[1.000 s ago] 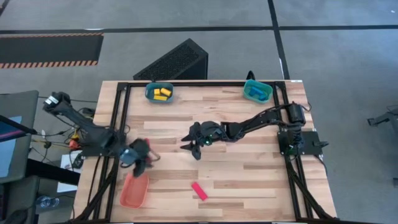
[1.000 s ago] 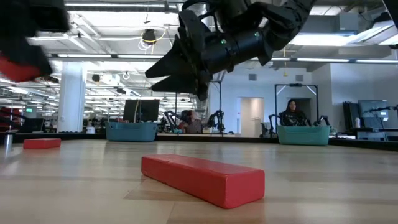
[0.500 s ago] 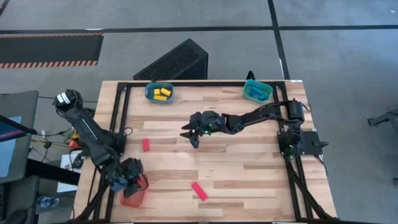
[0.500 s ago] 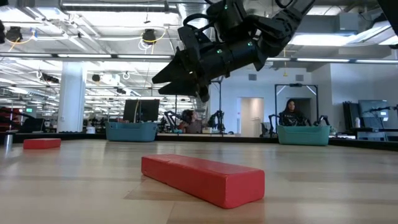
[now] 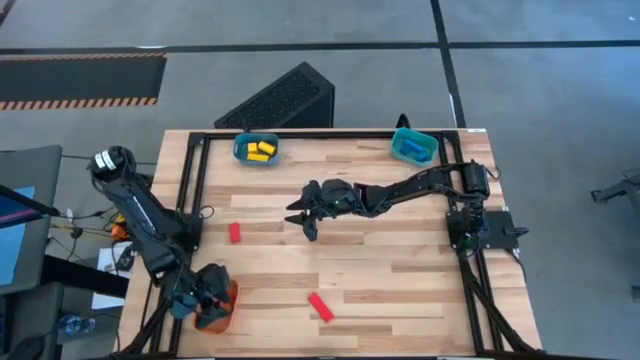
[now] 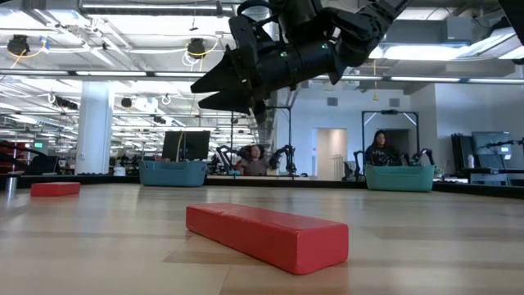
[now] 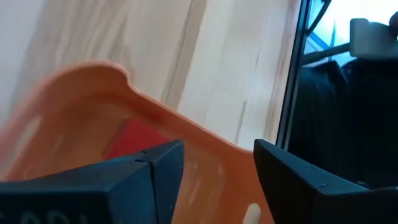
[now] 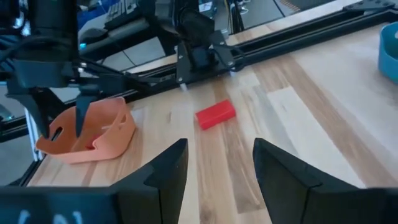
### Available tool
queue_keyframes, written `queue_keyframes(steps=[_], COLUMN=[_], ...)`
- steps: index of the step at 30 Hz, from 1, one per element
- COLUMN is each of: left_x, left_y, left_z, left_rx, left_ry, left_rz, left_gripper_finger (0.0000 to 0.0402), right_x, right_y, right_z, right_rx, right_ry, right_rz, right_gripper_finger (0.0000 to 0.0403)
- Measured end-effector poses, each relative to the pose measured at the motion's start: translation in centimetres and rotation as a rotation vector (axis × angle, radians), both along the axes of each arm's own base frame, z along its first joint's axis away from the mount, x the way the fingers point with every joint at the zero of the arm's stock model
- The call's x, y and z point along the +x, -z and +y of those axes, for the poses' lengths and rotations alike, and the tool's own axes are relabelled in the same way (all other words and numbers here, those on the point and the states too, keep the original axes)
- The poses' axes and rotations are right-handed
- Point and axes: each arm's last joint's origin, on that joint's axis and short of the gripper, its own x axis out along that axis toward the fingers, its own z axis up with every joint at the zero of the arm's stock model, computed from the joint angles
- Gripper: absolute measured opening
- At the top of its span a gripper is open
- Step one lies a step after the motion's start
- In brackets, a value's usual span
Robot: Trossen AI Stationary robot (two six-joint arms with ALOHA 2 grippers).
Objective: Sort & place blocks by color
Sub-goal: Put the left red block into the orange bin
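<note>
Left tool (image 5: 203,300): mine, low over the orange plastic tray (image 5: 222,312) at the table's near left corner; jaws parted, nothing between them in my left wrist view.
Orange tray contents: one red block (image 7: 134,138) lies inside, seen past my fingers (image 7: 163,167).
Right tool (image 5: 303,217): mine, hanging above the middle of the light wooden table (image 5: 400,260), jaws apart and empty.
Small red block (image 5: 234,232): flat on the table, left of my right tool and apart from it; it also shows ahead in my right wrist view (image 8: 215,114).
Long red bar (image 5: 320,307): on the table near its front edge, right of the orange tray.
Yellow blocks (image 5: 260,151): in the blue tray (image 5: 240,148) at the far left.
Blue blocks (image 5: 411,148): in the teal tray (image 5: 432,147) at the far right.
</note>
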Motion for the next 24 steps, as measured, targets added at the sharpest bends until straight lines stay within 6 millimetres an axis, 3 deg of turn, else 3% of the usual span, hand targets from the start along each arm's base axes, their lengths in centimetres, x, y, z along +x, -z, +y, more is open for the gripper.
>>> queue_keyframes(steps=[10, 17, 24], left_x=[-0.2, 0.3, 1.2], left_y=[-3.8, -4.6, -3.8], left_z=[1.1, 4.1, 7.5], left_rx=[0.13, 0.337, 0.401], left_ry=[-0.051, -0.41, -0.612], left_rz=[-0.052, -0.16, 0.125], left_gripper_finger=[0.0148, 0.0125, 0.0136], right_x=[-0.1, -0.1, -0.1], right_y=[0.3, 0.2, 0.3], right_z=[0.2, -0.2, -0.5], right_rx=[0.0, -0.004, -0.027], right_ry=[-0.005, 0.006, 0.009], right_rz=[0.033, 0.023, 0.029], right_gripper_finger=[0.0196, 0.0195, 0.0192])
